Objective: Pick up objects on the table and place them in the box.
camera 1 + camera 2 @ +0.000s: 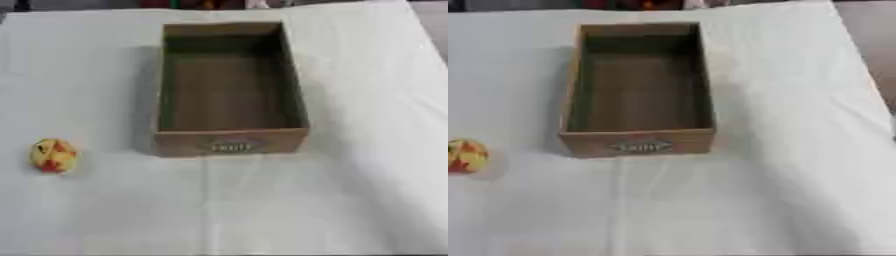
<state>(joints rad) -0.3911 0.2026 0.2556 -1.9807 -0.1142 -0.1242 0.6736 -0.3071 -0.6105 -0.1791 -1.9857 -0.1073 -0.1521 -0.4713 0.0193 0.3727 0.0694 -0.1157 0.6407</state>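
Note:
A small round yellow object with red and orange patches point(53, 155) lies on the white table cover at the left, a little in front of the box's near-left corner. The brown cardboard box point(231, 142) stands open-topped in the middle of the table, long side running away from me, and nothing shows inside it. A pale label marks its near wall. Neither of my hands appears in either eye view.
The white cloth-covered table point(350, 190) fills the view, with its right edge point(859, 55) running along the upper right. Dark and coloured shapes show beyond the far edge.

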